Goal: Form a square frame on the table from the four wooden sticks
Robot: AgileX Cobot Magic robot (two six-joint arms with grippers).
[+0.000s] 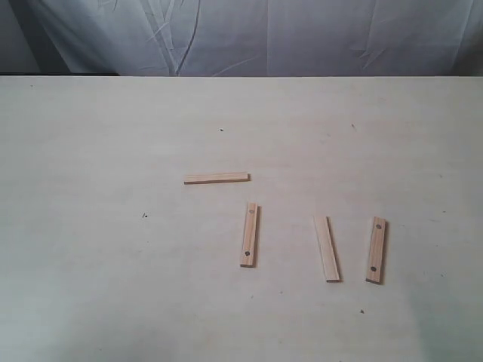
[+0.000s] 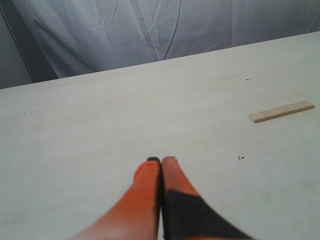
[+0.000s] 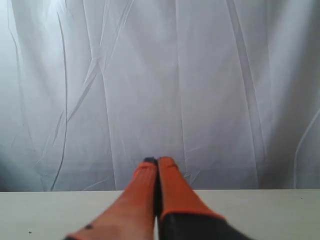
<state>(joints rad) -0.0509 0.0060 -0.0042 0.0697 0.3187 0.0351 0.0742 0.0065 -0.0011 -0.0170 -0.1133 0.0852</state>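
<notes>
On the table (image 1: 90, 151), four loose pieces, none touching another. Near the middle lies the crosswise plain stick (image 1: 216, 179), flat, running nine to three. At its five o'clock, just off its right end, sits the near holed stick (image 1: 249, 234), pointing roughly twelve to six, with a dark hole by each end. At that one's three o'clock, well apart, comes the second plain stick (image 1: 327, 249), its top leaning a touch toward eleven. Near it, again at three o'clock, is the far holed stick (image 1: 376, 250), almost parallel. No corners meet yet.

Over to the wrists: the left claw (image 2: 161, 162) has its orange fingers (image 2: 145, 190) pressed together on nothing, over bare table, the crosswise plain stick (image 2: 281, 111) well apart from it. The right claw (image 3: 158, 161) is pressed together too, empty, aimed at the wrinkled white curtain (image 3: 200, 75) beyond the table's edge.
</notes>
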